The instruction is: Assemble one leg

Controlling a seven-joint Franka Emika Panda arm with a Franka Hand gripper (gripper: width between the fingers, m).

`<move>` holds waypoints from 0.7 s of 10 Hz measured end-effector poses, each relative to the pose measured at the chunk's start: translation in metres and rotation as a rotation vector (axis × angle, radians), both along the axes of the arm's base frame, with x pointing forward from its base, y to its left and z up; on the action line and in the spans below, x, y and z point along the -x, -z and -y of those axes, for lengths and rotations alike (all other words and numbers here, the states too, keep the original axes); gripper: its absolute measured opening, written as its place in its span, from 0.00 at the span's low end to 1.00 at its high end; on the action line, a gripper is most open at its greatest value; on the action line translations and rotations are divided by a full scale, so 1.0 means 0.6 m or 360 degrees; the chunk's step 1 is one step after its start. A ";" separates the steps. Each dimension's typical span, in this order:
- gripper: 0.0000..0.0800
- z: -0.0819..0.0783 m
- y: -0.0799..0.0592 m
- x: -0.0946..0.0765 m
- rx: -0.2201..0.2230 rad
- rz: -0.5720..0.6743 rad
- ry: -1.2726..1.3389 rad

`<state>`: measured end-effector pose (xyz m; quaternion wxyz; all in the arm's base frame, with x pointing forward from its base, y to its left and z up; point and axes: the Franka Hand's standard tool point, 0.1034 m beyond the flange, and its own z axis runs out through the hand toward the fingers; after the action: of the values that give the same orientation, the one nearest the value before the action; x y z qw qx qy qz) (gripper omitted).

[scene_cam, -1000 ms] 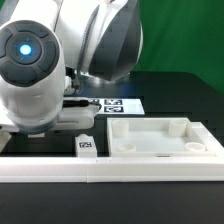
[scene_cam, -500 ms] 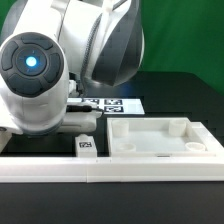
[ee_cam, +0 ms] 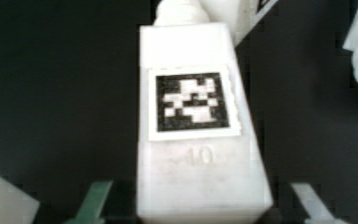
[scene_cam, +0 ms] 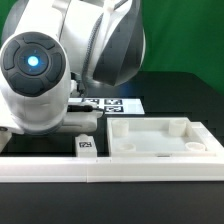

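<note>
In the wrist view a white leg (ee_cam: 197, 110) with a black-and-white marker tag lies on the black table, its narrower end pointing away from the gripper. My gripper (ee_cam: 197, 202) is closed on the leg. One finger (ee_cam: 96, 200) stands on each side of the leg's near end, with each finger's dark pad against the leg. In the exterior view a white leg (scene_cam: 86, 146) with a tag on its end lies below the arm, just left of the large white tabletop (scene_cam: 160, 135). The arm hides the fingers there.
The marker board (scene_cam: 112, 103) lies behind the tabletop. A white rail (scene_cam: 120, 172) runs along the front of the table. The bulky arm (scene_cam: 40, 70) fills the exterior view's left. Other white parts (ee_cam: 357, 50) show at the edges of the wrist view.
The arm has shifted a little down and toward the exterior view's right since a second ago. It has hardly moved in the last half second.
</note>
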<state>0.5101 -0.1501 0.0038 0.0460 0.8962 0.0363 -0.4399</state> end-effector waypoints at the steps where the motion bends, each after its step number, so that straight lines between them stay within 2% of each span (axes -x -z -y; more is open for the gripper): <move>1: 0.36 0.000 -0.004 -0.004 -0.0015 0.0006 -0.0013; 2: 0.36 -0.001 -0.020 -0.018 -0.0043 0.0026 -0.0035; 4: 0.36 -0.013 -0.078 -0.061 -0.0055 0.0126 -0.0056; 5: 0.36 -0.023 -0.111 -0.084 -0.0070 0.0210 -0.0061; 6: 0.36 -0.032 -0.134 -0.111 -0.0074 0.0354 -0.0096; 7: 0.36 -0.034 -0.139 -0.103 -0.0082 0.0363 -0.0095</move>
<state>0.5719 -0.1294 0.0871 0.0399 0.9397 0.0688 -0.3325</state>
